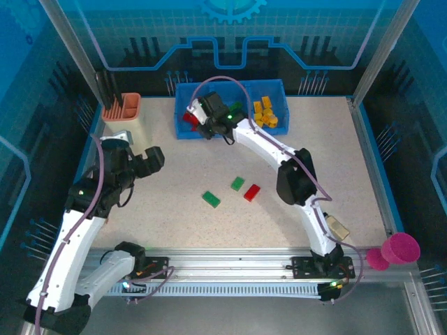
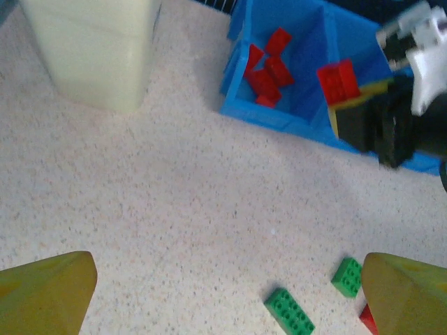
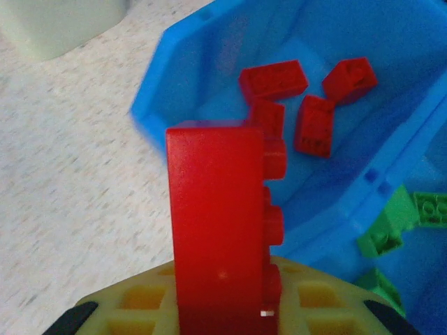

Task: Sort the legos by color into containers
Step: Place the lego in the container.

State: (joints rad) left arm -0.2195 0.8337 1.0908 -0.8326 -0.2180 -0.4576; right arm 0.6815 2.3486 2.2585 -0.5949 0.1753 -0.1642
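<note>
My right gripper [image 1: 195, 114] is shut on a red lego [image 3: 220, 230], held upright over the left compartment of the blue bin [image 1: 180, 130]. Several red legos [image 3: 307, 105] lie in that compartment. Green legos [image 3: 398, 223] are in the middle compartment and orange-yellow ones [image 1: 264, 113] in the right one. On the table lie two green legos [image 1: 211, 199] [image 1: 238, 183] and one red lego [image 1: 251, 192]. My left gripper [image 1: 155, 159] hovers open over bare table at the left, well short of them, with nothing between its fingers. From the left wrist, the green legos [image 2: 289, 310] [image 2: 347, 276] sit low right.
A peach slotted holder on a cream base [image 1: 126, 118] stands left of the bin, close to my left arm. A pink cup [image 1: 399, 249] sits off the table's near right corner. A raised frame edges the table.
</note>
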